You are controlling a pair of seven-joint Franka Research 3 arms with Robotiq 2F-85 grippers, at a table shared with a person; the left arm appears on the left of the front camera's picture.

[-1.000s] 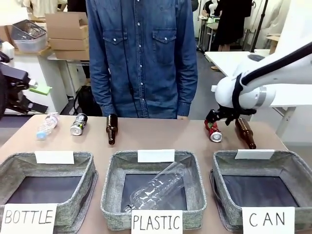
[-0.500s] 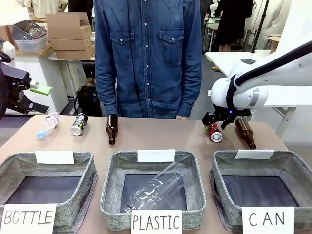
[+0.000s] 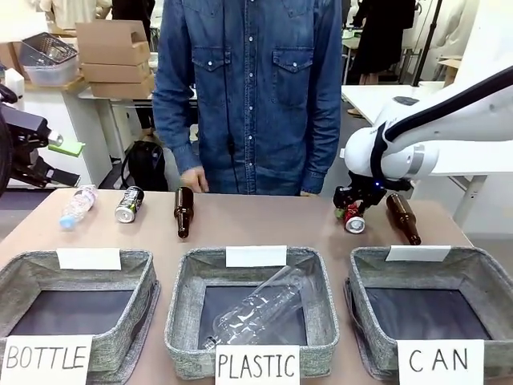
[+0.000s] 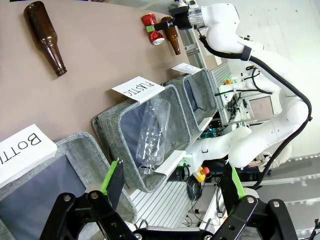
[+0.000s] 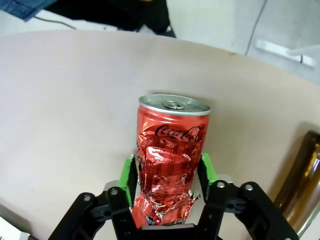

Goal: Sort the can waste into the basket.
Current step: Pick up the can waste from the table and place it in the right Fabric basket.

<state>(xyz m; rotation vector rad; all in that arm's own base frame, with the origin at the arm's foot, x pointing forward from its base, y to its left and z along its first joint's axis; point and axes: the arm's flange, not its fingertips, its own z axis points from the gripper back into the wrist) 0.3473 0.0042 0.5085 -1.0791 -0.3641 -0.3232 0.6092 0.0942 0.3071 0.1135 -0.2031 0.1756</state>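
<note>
Right end effector point(image 5: 168, 170) is down at the far side of the desk point(image 3: 264, 228), with its two green pads set against either side of the dented red can point(image 5: 170, 145). From the right wrist view the pads look to be touching the metal, so it has hold of the can. The can sits squarely between the fingers, its crumpled bottom nearest the palm and its silver top pointing away from the wrist. It looks to be down on the desk rather than lifted.

Just beside this end effector, on the robot's right, lies a brown glass bottle point(image 3: 403, 218); it is close to the can, but I cannot tell if they touch. The grey basket signed "CAN" point(image 3: 473, 253) is near, on the robot's side of the end effector and a little to its right, with its dark bottom bare.

The silver-and-black can point(image 3: 128, 204) lies well apart from this end effector, far off to its left along the same far stretch of desk. A second brown bottle point(image 3: 183, 211) lies between them, and a clear plastic bottle point(image 3: 78, 206) is just beyond the can.

The left end effector point(image 4: 175, 172) hangs back on the robot's side with its fingers spread wide and nothing between them. The baskets and the red can are well ahead of it.

A person in a denim shirt point(image 3: 248, 88) stands across the desk.
</note>
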